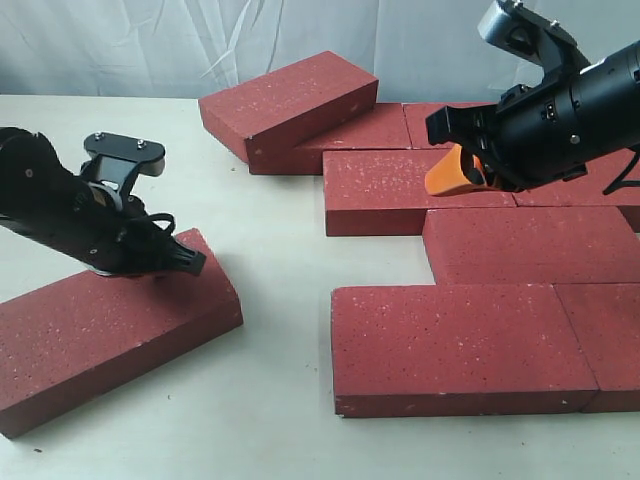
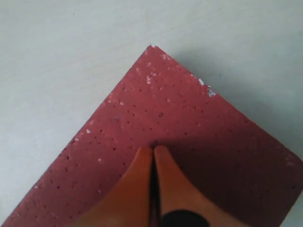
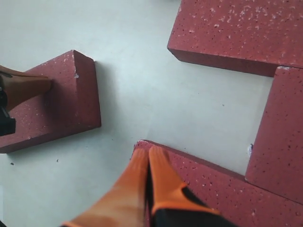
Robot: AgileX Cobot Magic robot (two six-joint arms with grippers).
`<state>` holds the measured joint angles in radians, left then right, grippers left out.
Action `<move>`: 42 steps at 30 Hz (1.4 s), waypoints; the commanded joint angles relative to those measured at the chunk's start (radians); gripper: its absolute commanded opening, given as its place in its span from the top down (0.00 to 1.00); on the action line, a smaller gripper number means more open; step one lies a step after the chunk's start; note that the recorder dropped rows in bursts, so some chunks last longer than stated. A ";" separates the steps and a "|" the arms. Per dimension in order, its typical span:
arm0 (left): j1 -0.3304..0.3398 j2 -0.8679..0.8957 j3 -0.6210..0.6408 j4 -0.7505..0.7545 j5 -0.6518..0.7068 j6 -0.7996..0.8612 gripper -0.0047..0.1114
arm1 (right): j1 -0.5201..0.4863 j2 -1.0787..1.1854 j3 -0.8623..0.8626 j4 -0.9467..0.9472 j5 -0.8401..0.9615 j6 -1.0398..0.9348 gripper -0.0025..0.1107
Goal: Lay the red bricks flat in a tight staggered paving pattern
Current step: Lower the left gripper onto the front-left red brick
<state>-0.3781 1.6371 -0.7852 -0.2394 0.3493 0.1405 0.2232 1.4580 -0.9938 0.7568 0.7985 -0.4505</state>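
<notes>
Beneath the left fingers [image 2: 135, 189], the loose brick [image 1: 110, 330] lies diagonally.

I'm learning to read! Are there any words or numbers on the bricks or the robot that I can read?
None: no words, numbers or signs can be read in any view.
The bricks show only white speckles.
The left hand and right hand are black and orange, with no label.
</notes>
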 commanded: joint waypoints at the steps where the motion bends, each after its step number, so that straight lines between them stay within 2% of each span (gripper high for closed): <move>1: -0.003 0.014 0.002 -0.022 -0.010 0.010 0.96 | -0.002 0.003 0.004 0.007 -0.002 -0.009 0.98; 10: -0.003 0.014 0.002 -0.181 -0.035 0.258 0.96 | -0.002 0.003 0.004 0.012 -0.002 -0.009 0.98; 20: -0.003 0.014 0.002 -0.548 -0.040 0.652 0.96 | -0.002 0.003 0.004 0.012 -0.002 -0.009 0.98; 23: -0.003 0.015 0.002 -0.600 -0.040 0.708 0.96 | -0.002 0.003 0.004 0.012 -0.002 -0.009 0.98; 26: -0.003 0.014 -0.014 -0.598 -0.025 0.674 0.96 | -0.002 0.003 0.004 0.011 0.000 -0.011 0.98; 28: -0.003 0.005 -0.030 -0.563 0.005 0.608 0.96 | -0.002 0.003 0.004 0.011 0.002 -0.018 0.98; 31: -0.003 -0.026 -0.067 -0.398 0.083 0.447 0.96 | -0.002 0.003 0.004 0.011 0.004 -0.020 0.98; 35: -0.003 -0.086 -0.124 0.019 0.240 0.052 0.96 | -0.002 0.003 0.004 0.011 0.004 -0.020 0.98; 39: -0.003 -0.134 -0.143 0.307 0.453 -0.209 0.96 | -0.002 0.003 0.004 0.011 0.005 -0.020 0.98; 41: -0.003 -0.134 -0.134 0.324 0.538 -0.224 0.96 | -0.002 0.003 0.004 0.013 0.004 -0.020 0.98; 42: -0.003 -0.134 -0.125 0.322 0.533 -0.226 0.96 | -0.002 0.003 0.004 0.013 0.004 -0.020 0.98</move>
<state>-0.3781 1.5108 -0.9219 0.0566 0.8354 -0.0455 0.2232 1.4580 -0.9938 0.7661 0.8024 -0.4594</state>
